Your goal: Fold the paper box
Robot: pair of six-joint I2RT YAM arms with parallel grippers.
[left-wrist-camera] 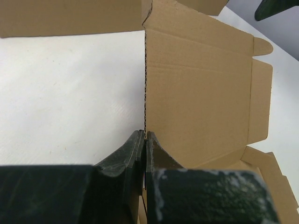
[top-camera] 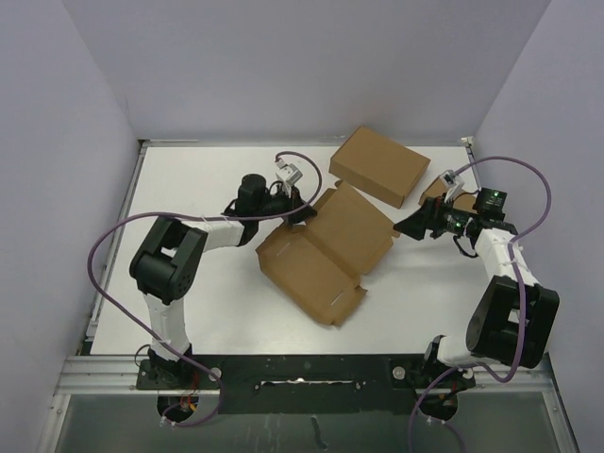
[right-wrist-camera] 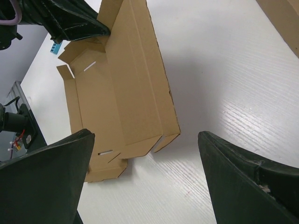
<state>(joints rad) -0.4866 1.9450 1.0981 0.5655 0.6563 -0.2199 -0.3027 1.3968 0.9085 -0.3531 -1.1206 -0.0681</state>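
Note:
The paper box (top-camera: 321, 250) lies opened out at the table's middle, its lid panel raised toward the back. My left gripper (top-camera: 300, 212) is shut on the edge of the raised panel; in the left wrist view the fingers (left-wrist-camera: 145, 136) pinch the thin cardboard edge of the box (left-wrist-camera: 201, 93). My right gripper (top-camera: 408, 226) is open and empty, just off the box's right corner. In the right wrist view its gripper (right-wrist-camera: 145, 135) has its jaws spread wide in front of the box (right-wrist-camera: 121, 93), apart from it. The left gripper (right-wrist-camera: 70, 21) shows there at the top left.
The largest brown box (top-camera: 379, 165) lies closed at the back, right of centre, and shows in the left wrist view (left-wrist-camera: 70, 18) and the right wrist view (right-wrist-camera: 285, 18). The smallest narrow box (top-camera: 436, 193) sits behind my right gripper. Walls enclose the table.

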